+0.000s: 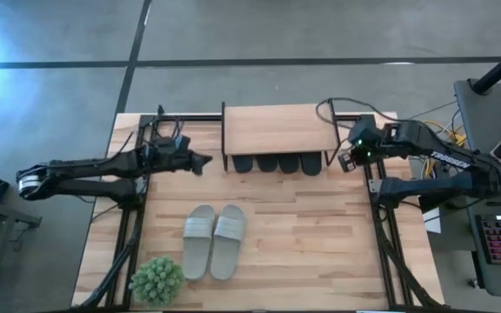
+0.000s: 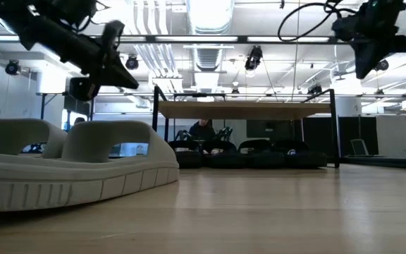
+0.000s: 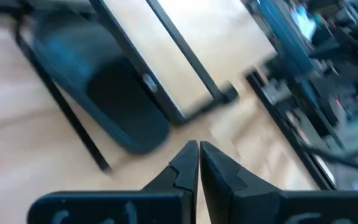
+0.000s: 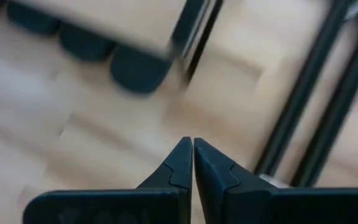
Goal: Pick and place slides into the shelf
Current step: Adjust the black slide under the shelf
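Observation:
The shelf, a light plank on a black wire frame, stands at the table's far side. Black slides lie on the table under it, and their ends stick out of its near side; the low view shows them too. The pale grey pair lies side by side on the table's near middle, soles down, and looms large in the low view. My left gripper hangs shut above the table left of the shelf. My right gripper hangs shut at the shelf's right end. Neither touches anything.
A small green plant stands at the near left corner, beside the grey pair. Black frame rails run along the table's left and right sides. Cables loop behind the shelf's right end. Bare wood lies between the shelf and the grey pair.

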Controlling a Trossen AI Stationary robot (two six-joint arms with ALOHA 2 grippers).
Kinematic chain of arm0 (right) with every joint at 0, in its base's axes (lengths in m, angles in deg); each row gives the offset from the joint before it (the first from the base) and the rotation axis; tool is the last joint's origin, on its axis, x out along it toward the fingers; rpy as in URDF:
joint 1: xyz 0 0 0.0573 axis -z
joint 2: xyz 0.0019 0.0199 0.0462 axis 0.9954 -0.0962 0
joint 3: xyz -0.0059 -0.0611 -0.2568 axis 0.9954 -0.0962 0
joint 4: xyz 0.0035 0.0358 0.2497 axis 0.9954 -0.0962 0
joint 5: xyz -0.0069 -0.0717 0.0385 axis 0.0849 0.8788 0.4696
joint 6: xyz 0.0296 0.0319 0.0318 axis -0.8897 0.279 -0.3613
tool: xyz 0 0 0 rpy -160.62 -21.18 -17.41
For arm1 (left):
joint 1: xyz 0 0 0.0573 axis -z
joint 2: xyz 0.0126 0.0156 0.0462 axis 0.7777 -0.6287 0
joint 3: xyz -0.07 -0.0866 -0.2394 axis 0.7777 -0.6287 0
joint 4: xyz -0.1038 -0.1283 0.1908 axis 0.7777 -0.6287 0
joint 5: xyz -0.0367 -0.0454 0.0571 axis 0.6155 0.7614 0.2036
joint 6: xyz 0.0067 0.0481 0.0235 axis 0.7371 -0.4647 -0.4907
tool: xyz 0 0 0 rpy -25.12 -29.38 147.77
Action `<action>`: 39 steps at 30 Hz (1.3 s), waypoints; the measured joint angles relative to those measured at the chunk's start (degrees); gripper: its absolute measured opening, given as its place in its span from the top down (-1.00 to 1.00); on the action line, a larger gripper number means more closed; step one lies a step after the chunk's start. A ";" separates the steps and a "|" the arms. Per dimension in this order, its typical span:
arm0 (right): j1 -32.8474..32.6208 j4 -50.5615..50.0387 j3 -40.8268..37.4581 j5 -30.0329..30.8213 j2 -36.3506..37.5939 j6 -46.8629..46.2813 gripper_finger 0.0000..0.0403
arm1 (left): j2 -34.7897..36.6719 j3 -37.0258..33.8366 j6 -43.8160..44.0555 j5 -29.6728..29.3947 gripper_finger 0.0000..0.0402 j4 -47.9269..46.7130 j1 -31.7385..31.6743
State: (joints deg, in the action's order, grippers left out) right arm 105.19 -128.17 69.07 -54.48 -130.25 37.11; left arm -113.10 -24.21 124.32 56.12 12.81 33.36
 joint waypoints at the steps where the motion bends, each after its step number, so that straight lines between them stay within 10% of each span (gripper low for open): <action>1: -1.67 -0.69 -0.20 -1.70 -0.29 -1.61 0.96 | 0.35 0.00 0.40 -0.01 0.99 -0.70 1.65; 16: -28.16 11.54 -11.78 -5.40 -8.59 -23.99 0.96 | -4.82 0.20 3.29 -8.84 0.99 -1.00 22.42; 39: -24.68 39.12 -20.65 16.38 -33.42 -23.74 0.96 | -8.42 0.34 3.19 -14.04 0.99 0.70 22.83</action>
State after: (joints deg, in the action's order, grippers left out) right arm 80.51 -89.05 48.42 -38.10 -163.67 13.37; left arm -121.52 -23.87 127.51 42.08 13.51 56.19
